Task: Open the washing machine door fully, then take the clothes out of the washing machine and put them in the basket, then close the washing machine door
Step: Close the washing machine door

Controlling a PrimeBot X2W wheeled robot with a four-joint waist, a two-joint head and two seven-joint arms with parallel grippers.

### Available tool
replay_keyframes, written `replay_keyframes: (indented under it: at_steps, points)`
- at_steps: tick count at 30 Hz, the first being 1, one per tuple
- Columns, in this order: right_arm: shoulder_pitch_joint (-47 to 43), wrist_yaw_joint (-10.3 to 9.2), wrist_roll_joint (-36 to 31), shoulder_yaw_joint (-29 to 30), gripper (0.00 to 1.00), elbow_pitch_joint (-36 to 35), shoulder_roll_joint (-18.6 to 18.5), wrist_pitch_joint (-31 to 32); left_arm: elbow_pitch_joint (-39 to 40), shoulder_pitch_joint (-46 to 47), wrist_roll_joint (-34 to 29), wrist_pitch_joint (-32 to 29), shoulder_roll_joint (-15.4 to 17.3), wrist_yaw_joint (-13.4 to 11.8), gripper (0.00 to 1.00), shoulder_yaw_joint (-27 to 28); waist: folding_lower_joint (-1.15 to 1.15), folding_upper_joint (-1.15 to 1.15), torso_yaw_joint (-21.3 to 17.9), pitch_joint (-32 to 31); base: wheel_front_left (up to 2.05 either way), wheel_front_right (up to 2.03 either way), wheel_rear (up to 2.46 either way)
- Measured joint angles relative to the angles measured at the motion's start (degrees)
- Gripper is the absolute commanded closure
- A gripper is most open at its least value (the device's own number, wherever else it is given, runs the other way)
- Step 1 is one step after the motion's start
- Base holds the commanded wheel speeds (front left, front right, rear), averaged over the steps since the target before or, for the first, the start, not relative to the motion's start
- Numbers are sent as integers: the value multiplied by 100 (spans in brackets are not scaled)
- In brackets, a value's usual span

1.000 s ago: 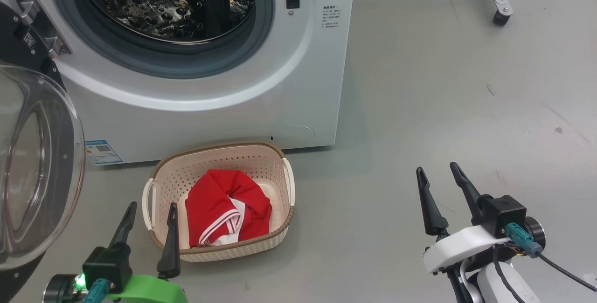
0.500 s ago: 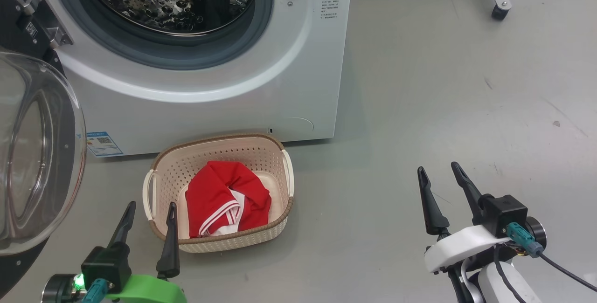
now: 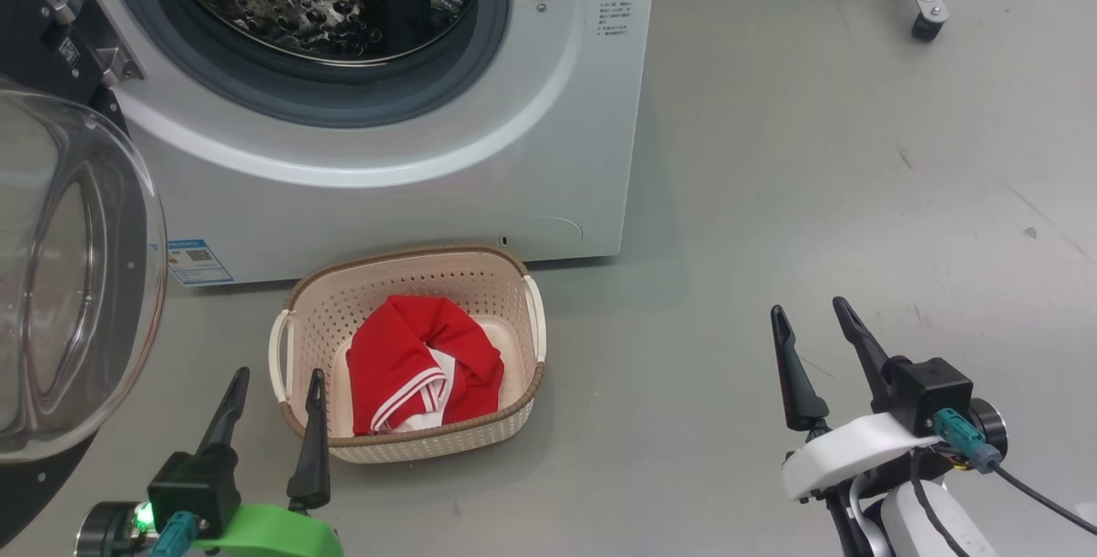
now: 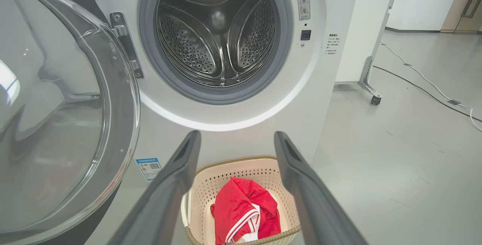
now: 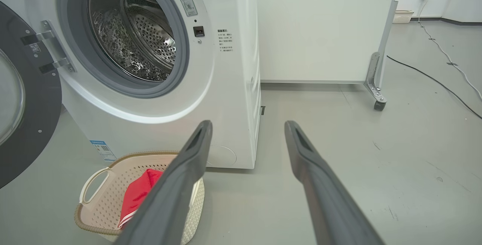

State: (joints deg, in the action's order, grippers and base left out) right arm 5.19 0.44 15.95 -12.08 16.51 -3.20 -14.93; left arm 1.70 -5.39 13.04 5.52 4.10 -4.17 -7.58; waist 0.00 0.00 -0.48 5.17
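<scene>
**Closing could fall short**

The washing machine door (image 3: 77, 283) hangs open left of the drum (image 3: 317, 0); clothes (image 3: 420, 368) lie in the basket (image 3: 403, 270). Both empty, left fingers (image 3: 313, 437) and right fingers (image 3: 790, 368) stand apart; a push on its glass may slip, leaving it unlatched.

The washing machine door (image 3: 73, 283) juts out at left; the drum opening (image 3: 317, 8) stands unblocked.

Your head camera has shifted, not the things. The washing machine (image 3: 386, 197) and the basket (image 3: 411, 253) now sit a touch higher and further right in view, the basket slightly farther ahead of your left gripper's (image 3: 279, 373) jaws.
</scene>
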Motion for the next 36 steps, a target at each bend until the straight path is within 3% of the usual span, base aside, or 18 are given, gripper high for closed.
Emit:
replay_keyframes:
  at_steps: [16, 36]
  points:
    - [-119, -3, -104, 204, 0, -11, -52, 0, -26, 1, 7, -34, -4, 0, 0, -144, 0, 0, 438, -69, 0, 0, 0]
    - [-230, 9, -116, 230, 0, -34, -83, 0, -79, -1, 8, 62, -20, -64, 0, -42, 0, 0, 1740, -197, 0, 0, 0]
